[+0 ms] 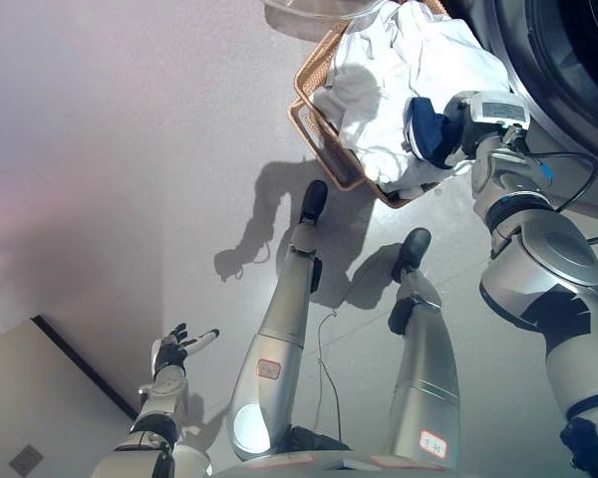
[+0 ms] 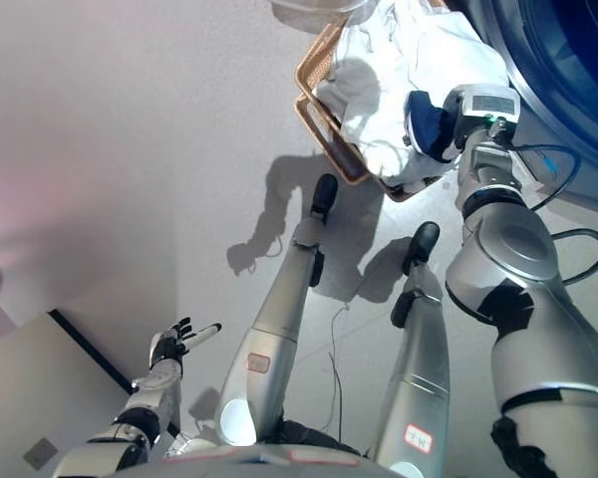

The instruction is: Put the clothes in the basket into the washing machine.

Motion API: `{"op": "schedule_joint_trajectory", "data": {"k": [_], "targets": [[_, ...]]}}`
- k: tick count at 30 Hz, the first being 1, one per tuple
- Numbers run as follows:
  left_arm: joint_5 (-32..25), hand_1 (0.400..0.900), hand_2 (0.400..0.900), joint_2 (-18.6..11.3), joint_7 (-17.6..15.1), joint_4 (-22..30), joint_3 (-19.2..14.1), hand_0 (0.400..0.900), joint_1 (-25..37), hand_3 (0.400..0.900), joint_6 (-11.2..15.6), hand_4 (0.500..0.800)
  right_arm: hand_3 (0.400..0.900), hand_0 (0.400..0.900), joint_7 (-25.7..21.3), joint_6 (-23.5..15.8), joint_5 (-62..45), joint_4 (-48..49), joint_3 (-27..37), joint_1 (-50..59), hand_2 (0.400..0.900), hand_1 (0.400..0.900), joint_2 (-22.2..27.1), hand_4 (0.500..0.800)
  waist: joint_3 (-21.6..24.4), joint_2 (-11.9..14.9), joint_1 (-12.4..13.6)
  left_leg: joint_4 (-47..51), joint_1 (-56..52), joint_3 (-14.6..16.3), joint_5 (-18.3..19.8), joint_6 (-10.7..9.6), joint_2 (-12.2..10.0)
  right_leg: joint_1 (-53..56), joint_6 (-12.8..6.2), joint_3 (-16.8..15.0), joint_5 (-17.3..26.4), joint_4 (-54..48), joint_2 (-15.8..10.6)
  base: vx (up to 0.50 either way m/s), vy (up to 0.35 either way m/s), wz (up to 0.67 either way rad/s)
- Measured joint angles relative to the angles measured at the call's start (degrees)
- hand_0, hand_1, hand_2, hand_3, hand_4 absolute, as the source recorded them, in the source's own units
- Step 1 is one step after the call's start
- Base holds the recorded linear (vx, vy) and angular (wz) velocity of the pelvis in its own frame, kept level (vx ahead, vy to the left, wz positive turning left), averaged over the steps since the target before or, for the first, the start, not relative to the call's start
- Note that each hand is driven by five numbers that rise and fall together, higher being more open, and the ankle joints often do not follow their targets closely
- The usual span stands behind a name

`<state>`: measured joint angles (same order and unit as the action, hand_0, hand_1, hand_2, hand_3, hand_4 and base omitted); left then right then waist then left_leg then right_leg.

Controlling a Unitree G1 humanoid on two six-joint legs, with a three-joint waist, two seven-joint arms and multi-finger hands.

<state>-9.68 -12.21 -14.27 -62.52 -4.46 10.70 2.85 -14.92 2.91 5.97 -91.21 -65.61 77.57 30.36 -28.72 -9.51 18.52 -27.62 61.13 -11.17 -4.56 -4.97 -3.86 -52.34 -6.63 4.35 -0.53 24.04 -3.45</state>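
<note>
A brown wicker basket [image 1: 314, 124] stands on the floor at the top centre, filled with white clothes [image 1: 399, 60]. My right hand [image 1: 431, 129] reaches down into the basket's near right corner, among the white cloth; its fingers are hidden in the clothes. The washing machine [image 1: 568, 60] stands right of the basket at the top right, its dark round opening facing the scene. My left hand [image 1: 179, 349] is at the lower left, far from the basket, open with its fingers spread and holding nothing.
A clear rounded thing, perhaps the machine's door [image 1: 319, 10], shows at the top edge above the basket. A pale panel with a dark edge [image 1: 30, 398] lies at the lower left. Grey floor [image 1: 130, 149] spreads left of the basket.
</note>
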Motion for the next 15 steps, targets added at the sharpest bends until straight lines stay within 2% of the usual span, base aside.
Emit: {"op": "schedule_joint_trajectory", "data": {"k": [1, 2, 3, 4, 8, 15], "targets": [[-0.1, 0.900, 0.900, -0.1, 0.0, -0.1, 0.0, 0.900, 0.0, 0.900, 0.1, 0.800, 0.784, 0.784, 0.0, 0.2, 0.0, -0.2, -0.3, 0.5, 0.784, 0.784, 0.0, 0.731, 0.2, -0.3, -0.1, -0.1, 0.4, 0.1, 0.1, 0.1, 0.0, -0.4, 0.00, -0.3, 0.0, 0.1, 0.0, 0.00, 0.000, 0.00], [-0.1, 0.900, 0.900, -0.1, 0.0, -0.1, 0.0, 0.900, 0.0, 0.900, 0.1, 0.800, 0.476, 0.476, 0.0, 0.3, 0.1, -0.6, -0.5, 1.3, 0.476, 0.476, 0.0, 0.546, 0.4, -0.6, -0.2, -0.2, 1.0, 0.1, 0.1, 0.1, 0.0, -1.0, 0.03, -0.4, 0.0, 0.2, 0.0, 0.00, 0.000, 0.00], [-0.1, 0.900, 0.900, 0.0, -0.1, 0.8, -0.2, 0.900, -0.2, 0.900, -0.1, 0.800, 0.400, 0.400, -0.1, 0.4, 0.2, -0.5, -0.5, 2.2, 0.400, 0.400, 0.4, 0.500, 0.5, -0.9, -0.1, -0.3, 1.4, 0.3, 0.0, 0.2, 0.0, -1.6, 0.19, -0.6, 0.2, 0.6, 0.0, 0.00, 0.000, 0.00], [-0.2, 0.900, 0.900, 0.1, -0.1, 2.5, -0.2, 0.900, -0.6, 0.900, 0.0, 0.800, 0.400, 0.400, -0.2, 0.4, 0.3, -0.6, -1.6, 3.1, 0.400, 0.400, 1.2, 0.500, 0.5, -1.1, 0.0, -0.2, 1.8, 0.5, -0.1, 0.2, 0.1, -2.5, -0.14, -0.8, 0.1, 1.4, -0.1, 0.00, 0.000, 0.00], [-0.2, 0.900, 0.900, 0.6, -0.4, 3.4, -0.3, 0.900, -1.5, 0.900, 1.3, 0.800, 0.400, 0.400, -0.8, 0.4, 0.7, -0.7, -4.7, 6.6, 0.400, 0.400, 2.7, 0.500, 0.6, -2.9, 0.3, 0.0, 2.7, 0.0, -0.3, 0.1, 0.1, -3.8, -0.38, -1.2, -0.2, 2.2, 0.1, -0.01, 0.038, 0.00], [-0.2, 0.900, 0.900, 1.5, -0.8, 3.1, -0.3, 0.900, -1.9, 0.900, 1.6, 0.800, 0.400, 0.400, -0.8, 0.4, 0.7, -0.6, -5.3, 9.3, 0.400, 0.400, 3.4, 0.500, 0.7, -3.1, 0.1, -0.1, 4.0, 0.5, -0.5, -0.2, 0.3, -6.1, -0.10, -2.5, -0.1, 2.9, 0.1, 0.02, 0.016, -0.06]]}}
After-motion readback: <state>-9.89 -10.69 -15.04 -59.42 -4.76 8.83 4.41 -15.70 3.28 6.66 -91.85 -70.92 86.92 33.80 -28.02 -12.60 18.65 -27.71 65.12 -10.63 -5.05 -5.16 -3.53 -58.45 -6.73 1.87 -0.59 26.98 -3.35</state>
